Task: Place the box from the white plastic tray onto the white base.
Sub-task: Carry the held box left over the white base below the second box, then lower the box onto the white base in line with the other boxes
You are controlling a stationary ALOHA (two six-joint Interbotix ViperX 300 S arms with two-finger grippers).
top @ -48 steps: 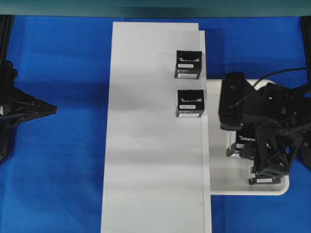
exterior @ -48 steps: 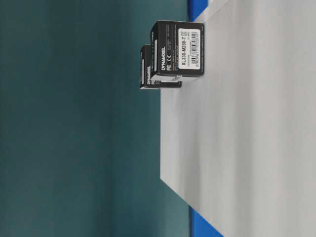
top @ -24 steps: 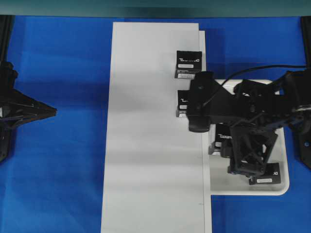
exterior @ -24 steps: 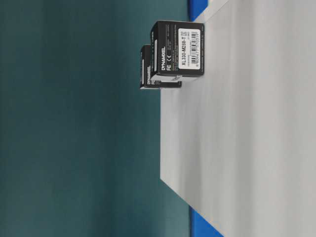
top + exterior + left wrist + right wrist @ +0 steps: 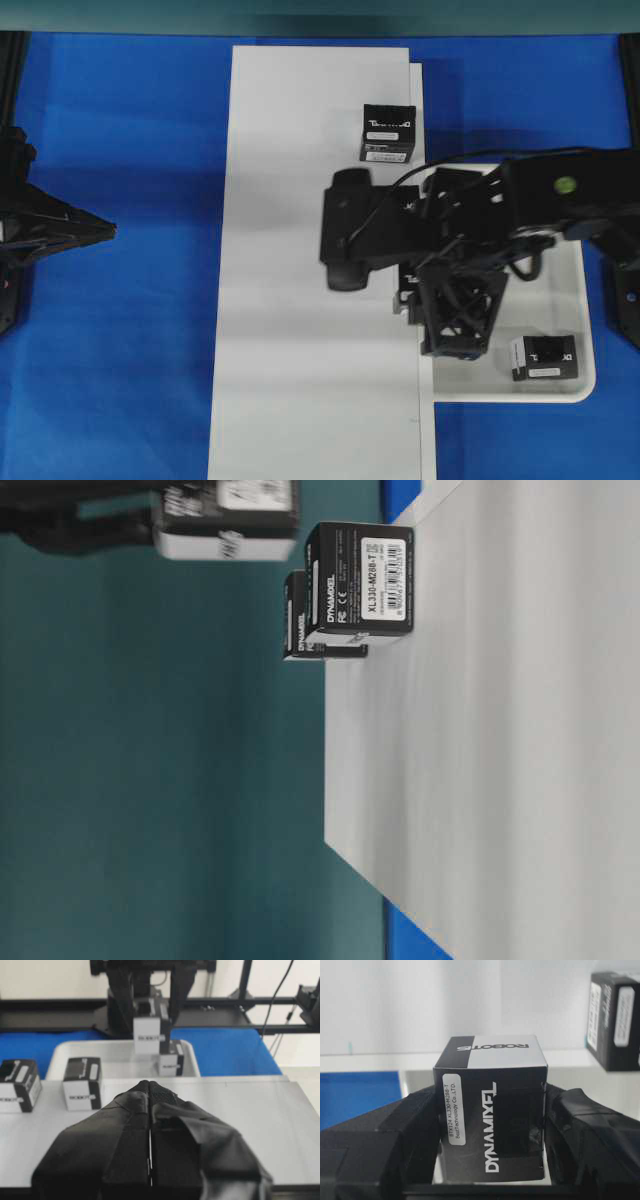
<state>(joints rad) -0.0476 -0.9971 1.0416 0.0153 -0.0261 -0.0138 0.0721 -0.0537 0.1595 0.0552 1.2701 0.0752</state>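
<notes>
Above the right edge of the white base point(image 5: 300, 300), the right gripper point(image 5: 490, 1125) grips the box point(image 5: 492, 1110) between its jaws — clear of the white plastic tray point(image 5: 560, 392). Far left, the left gripper point(image 5: 150, 1095) rests with jaws closed — empty.

- Overhead exterior: looks straight down from high up on the blue worktop point(image 5: 130, 300), taking in most of the white base point(image 5: 300, 350) and white plastic tray point(image 5: 560, 390).
- Table-level exterior: set low and close at the base's edge, picture turned sideways; shares the two standing boxes point(image 5: 360, 580) with the overhead.
- Left wrist: rides behind the left arm's fingers point(image 5: 130, 1125), looking level across the base toward the tray; shares the carried box point(image 5: 147, 1030) with the right wrist view.
- Right wrist: very near, facing along its fingers point(image 5: 580, 1120) past that box.
</notes>
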